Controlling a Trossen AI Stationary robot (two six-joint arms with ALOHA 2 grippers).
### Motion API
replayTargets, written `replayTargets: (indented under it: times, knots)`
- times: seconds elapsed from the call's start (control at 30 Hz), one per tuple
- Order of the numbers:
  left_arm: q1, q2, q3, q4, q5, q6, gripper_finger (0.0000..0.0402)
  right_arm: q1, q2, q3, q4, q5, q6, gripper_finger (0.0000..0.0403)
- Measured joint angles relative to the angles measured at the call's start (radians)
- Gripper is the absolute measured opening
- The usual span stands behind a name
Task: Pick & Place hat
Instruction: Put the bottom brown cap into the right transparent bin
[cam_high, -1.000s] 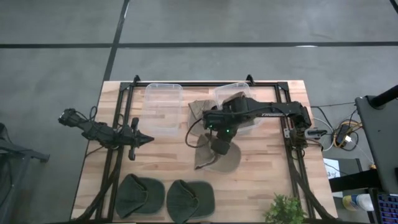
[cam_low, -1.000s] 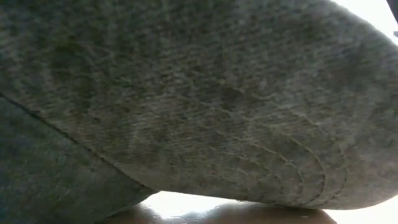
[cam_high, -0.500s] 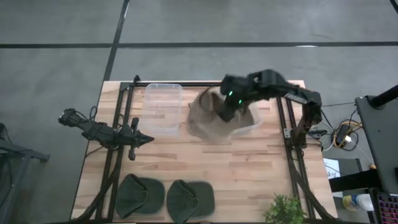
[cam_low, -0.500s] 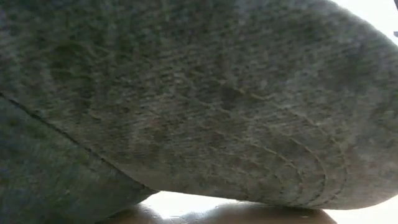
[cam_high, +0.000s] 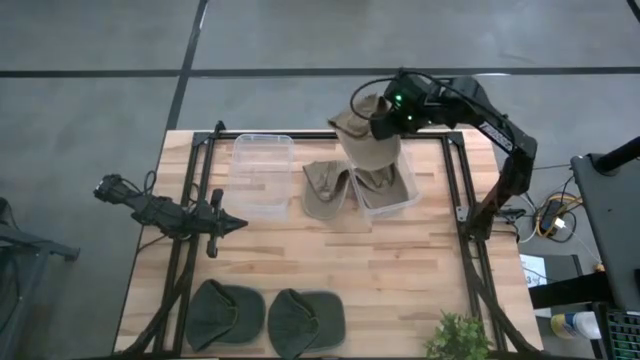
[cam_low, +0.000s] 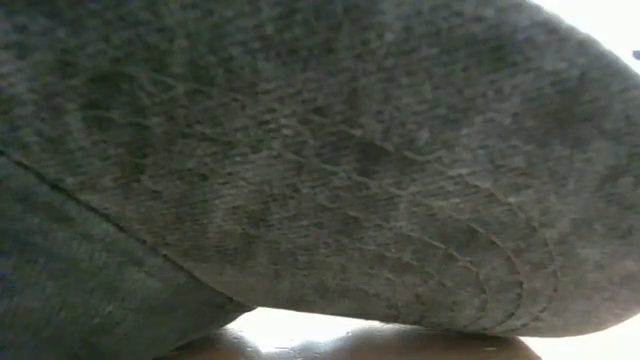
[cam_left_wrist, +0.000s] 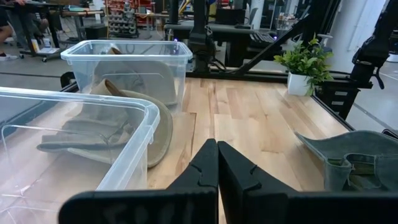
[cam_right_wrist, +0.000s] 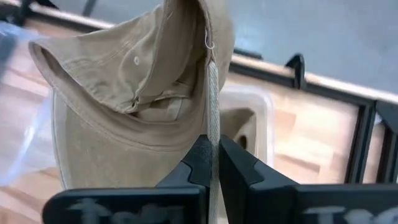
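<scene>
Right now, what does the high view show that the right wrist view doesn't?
Only the high view shows the left gripper resting shut at the table's left, two green hats at the near edge, the empty left bin, a tan hat lying between the bins, and the plant. Only the right wrist view shows the right gripper clamped on the strap of the hanging hat. Both show that tan hat held above the right bin.
</scene>
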Motion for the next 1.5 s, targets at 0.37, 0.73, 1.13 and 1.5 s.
replayTargets:
  times: [0.37, 0.73, 1.13, 1.5]
  knots:
    - [0.000, 0.000, 0.000, 0.000, 0.000, 0.000, 0.0000, -0.057, 0.006, -0.219, 0.000, -0.058, 0.041, 0.0013]
    - [0.000, 0.000, 0.000, 0.000, 0.000, 0.000, 0.0000, -0.074, 0.006, -0.409, 0.050, -0.061, 0.026, 0.0013]
    - [0.000, 0.000, 0.000, 0.000, 0.000, 0.000, 0.0000, -0.081, 0.009, -0.544, 0.098, -0.155, 0.043, 0.0014]
    - [0.000, 0.000, 0.000, 0.000, 0.000, 0.000, 0.0000, -0.080, 0.012, -0.562, 0.126, -0.174, -0.054, 0.0151]
